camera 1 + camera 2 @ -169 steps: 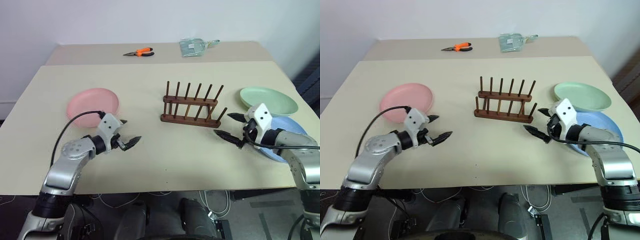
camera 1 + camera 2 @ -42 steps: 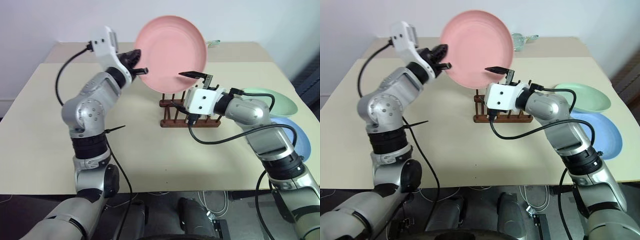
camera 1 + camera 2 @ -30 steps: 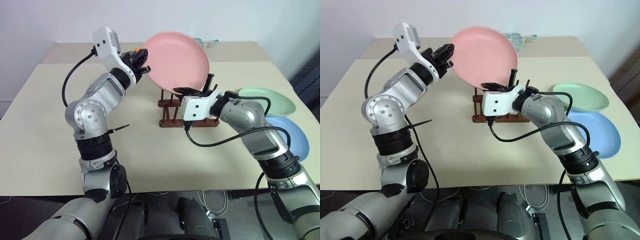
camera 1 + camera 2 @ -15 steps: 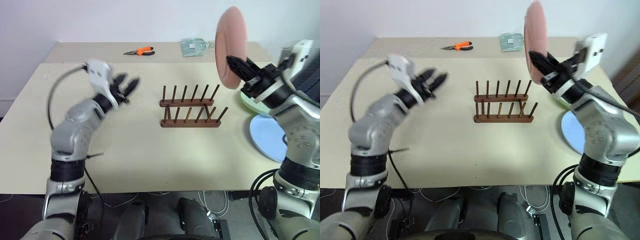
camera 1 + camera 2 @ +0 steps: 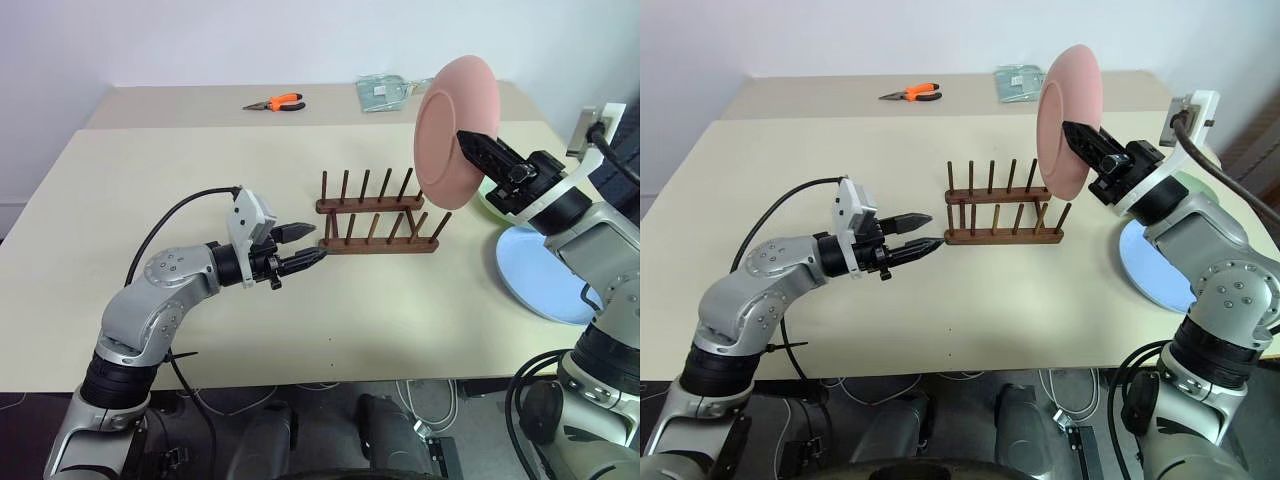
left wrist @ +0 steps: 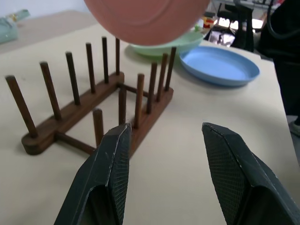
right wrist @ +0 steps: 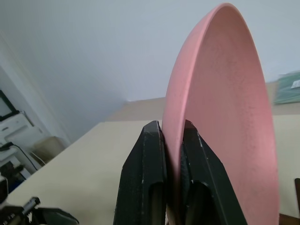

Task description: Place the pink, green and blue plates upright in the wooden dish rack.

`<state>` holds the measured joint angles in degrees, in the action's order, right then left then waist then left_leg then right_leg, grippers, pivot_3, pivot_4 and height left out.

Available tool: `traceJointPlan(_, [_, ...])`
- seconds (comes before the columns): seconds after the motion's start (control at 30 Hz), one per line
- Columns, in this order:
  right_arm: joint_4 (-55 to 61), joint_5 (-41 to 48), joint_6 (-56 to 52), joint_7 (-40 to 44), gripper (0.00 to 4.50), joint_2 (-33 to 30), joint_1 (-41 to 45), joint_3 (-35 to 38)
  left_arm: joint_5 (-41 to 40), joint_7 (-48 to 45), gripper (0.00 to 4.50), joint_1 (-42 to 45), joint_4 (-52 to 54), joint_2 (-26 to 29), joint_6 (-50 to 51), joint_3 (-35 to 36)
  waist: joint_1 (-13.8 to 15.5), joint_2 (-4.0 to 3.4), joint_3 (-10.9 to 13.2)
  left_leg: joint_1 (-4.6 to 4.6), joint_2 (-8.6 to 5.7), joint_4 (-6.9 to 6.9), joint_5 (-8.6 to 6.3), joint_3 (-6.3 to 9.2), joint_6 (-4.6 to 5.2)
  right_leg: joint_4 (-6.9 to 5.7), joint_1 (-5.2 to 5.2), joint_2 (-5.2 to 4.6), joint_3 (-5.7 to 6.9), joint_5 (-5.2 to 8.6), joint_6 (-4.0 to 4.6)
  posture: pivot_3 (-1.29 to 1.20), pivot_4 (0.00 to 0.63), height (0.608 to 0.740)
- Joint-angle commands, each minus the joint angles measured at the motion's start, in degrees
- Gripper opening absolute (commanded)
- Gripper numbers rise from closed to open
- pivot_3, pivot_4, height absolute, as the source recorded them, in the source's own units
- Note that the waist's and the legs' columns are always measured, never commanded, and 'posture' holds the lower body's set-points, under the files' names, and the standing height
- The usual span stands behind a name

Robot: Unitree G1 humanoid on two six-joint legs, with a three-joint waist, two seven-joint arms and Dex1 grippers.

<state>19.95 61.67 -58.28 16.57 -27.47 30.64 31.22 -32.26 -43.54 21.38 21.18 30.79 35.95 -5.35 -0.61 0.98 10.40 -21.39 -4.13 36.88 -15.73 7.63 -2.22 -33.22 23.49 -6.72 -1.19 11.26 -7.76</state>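
Note:
The pink plate [image 5: 447,128] is held on edge in the air above the right end of the wooden dish rack [image 5: 380,225], and my right gripper [image 7: 172,129] is shut on its rim. My left gripper [image 5: 308,245] stands open and empty, pointing level at the rack's left end, just short of it. Its fingers [image 6: 115,154] frame bare table in the left wrist view. The blue plate [image 5: 535,280] lies flat on the table to the right of the rack. The green plate [image 6: 168,47] lies behind it, mostly hidden by my right arm in the eye views.
Orange-handled pliers [image 5: 277,102] and a clear plastic packet [image 5: 385,92] lie on the far table at the back. The beige table [image 5: 150,180] has open surface to the left of and in front of the rack.
My left gripper let go of the pink plate, then sank and pulled back to the rack's left end. My right gripper carried the plate to the right and rolled it on edge.

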Motion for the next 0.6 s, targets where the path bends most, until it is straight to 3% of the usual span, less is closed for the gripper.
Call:
traceJointPlan(0.03, [-0.92,2.14,0.31,-2.18,0.00,-0.85,0.19,-0.08,0.74,-0.17,2.44,-0.02,2.32,-0.09,-0.91,-0.43,-0.01,0.00,0.00,0.00,0.00,0.00,0.00,0.00,0.00,0.00,0.00,0.00,0.00,0.00,0.00,0.00,0.150,0.740])
traceJointPlan(0.1, [-2.24,2.34,0.54,-2.89,0.00,-0.79,0.09,-0.41,0.96,-0.16,2.44,-0.07,2.46,-0.25,-0.92,-0.80,-0.02,0.00,0.00,0.00,0.00,0.00,0.00,0.01,0.00,0.00,0.00,0.00,0.01,0.00,0.00,0.00,0.150,0.740])
traceJointPlan(0.2, [-3.47,0.20,2.18,-2.97,1.13,-1.53,0.07,-1.29,1.28,-0.17,2.49,-0.13,2.55,-0.54,-1.02,-1.34,-0.05,0.00,0.00,0.00,0.00,0.00,0.00,0.01,0.00,0.00,0.01,0.00,0.00,0.00,0.00,0.00,0.150,0.740])
traceJointPlan(0.33, [-2.45,-7.21,9.38,-1.01,3.12,-4.47,-0.20,-2.58,1.66,-0.18,2.49,-0.44,2.81,-0.92,-1.02,-2.02,0.01,-0.01,0.01,0.00,0.00,0.00,0.00,0.00,0.01,0.00,0.01,0.00,0.00,0.00,-0.01,0.00,0.150,0.740])
traceJointPlan(0.53, [-7.01,-12.79,16.94,-0.39,3.12,-11.36,-0.51,3.81,3.69,-0.90,2.49,0.07,0.96,-1.61,-2.27,-4.06,0.09,0.00,0.01,-0.02,-0.01,0.02,-0.01,-0.01,0.01,0.02,-0.02,0.00,0.01,0.01,-0.03,0.00,0.150,0.740])
traceJointPlan(0.6, [-9.15,-16.49,17.93,1.04,3.67,-15.23,-4.06,4.45,4.45,-1.39,2.49,0.17,0.37,-1.71,-2.82,-4.67,0.18,0.01,0.00,-0.02,-0.01,0.03,-0.01,-0.01,0.01,0.05,-0.05,0.00,0.01,0.01,-0.02,0.00,0.150,0.740])
